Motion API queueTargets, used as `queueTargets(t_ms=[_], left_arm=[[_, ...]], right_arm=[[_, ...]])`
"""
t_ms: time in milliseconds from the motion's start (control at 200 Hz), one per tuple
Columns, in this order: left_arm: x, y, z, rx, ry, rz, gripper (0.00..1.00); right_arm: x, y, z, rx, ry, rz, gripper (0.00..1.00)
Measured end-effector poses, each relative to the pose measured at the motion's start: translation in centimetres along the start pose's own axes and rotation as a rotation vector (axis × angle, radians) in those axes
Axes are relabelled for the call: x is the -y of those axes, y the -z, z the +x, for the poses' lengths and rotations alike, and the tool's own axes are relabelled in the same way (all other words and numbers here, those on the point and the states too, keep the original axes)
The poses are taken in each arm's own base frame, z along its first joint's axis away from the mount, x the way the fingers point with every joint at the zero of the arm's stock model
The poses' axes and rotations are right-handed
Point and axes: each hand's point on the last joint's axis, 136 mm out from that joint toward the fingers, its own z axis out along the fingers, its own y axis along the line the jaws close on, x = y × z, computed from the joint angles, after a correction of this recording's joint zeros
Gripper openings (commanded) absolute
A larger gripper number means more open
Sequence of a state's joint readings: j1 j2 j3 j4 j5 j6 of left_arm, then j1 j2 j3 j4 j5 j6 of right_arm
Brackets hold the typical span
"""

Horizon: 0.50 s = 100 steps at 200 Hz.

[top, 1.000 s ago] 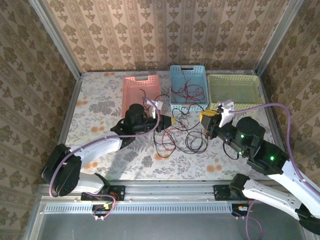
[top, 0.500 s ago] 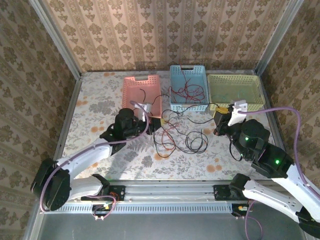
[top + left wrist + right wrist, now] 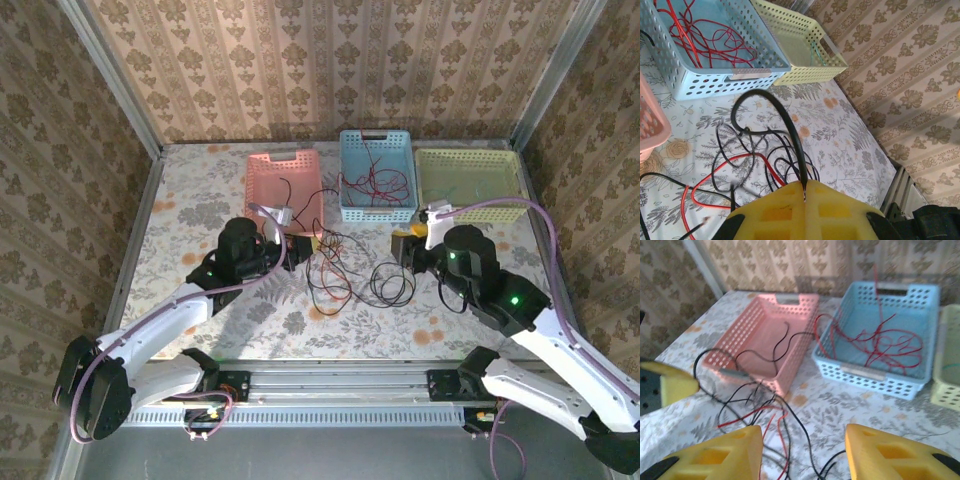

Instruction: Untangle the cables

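Holding, left gripper [image 3: 805,194]: we find the jaws closed on a black cable [image 3: 785,125] that arches up from the tangle.
Right gripper [image 3: 804,450]: we record the jaws apart, nothing between them, over the surface [image 3: 200,215].
Cables [image 3: 350,272]: mixed red and black tangle on the surface between both grippers.
Blue basket [image 3: 377,212]: red strands [image 3: 378,182] inside.
Pink basket [image 3: 262,180]: two black strands lie inside.

Sprawling across the middle of the table [image 3: 190,215] as loose cables [image 3: 350,272], snagging any low pass there. Hemming that tangle in with the left gripper [image 3: 316,246] and the right gripper [image 3: 405,252] on either side. Walling off the far edge with the pink basket [image 3: 285,156], blue basket [image 3: 378,212] and yellow basket [image 3: 470,153], set close side by side. Trailing strands over the pink and blue rims. Leaving bare surface at the left and along the near edge.
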<state>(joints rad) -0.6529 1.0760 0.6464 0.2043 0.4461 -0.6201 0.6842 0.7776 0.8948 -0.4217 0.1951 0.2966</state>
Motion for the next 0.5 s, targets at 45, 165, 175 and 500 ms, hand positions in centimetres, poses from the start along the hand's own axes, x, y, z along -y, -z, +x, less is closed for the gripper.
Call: queueTargets(t_ms=[45, 165, 175, 500], left_arm=[[0.0, 0.0, 0.0, -0.001, -0.004, 0.003, 0.00], [0.2, 0.0, 0.1, -0.005, -0.010, 0.009, 0.00], [0.2, 0.0, 0.1, -0.005, -0.011, 0.009, 0.00], [0.4, 0.0, 0.2, -0.009, -0.014, 0.022, 0.00]], right_arm=[[-0.6, -0.5, 0.3, -0.019, -0.008, -0.027, 0.48], [-2.8, -2.6, 1.1, -0.072, -0.057, -0.126, 0.49], [-3.0, -2.9, 1.2, -0.080, -0.065, -0.134, 0.49], [-6.8, -9.9, 4.6, -0.241, -0.330, -0.242, 0.54]])
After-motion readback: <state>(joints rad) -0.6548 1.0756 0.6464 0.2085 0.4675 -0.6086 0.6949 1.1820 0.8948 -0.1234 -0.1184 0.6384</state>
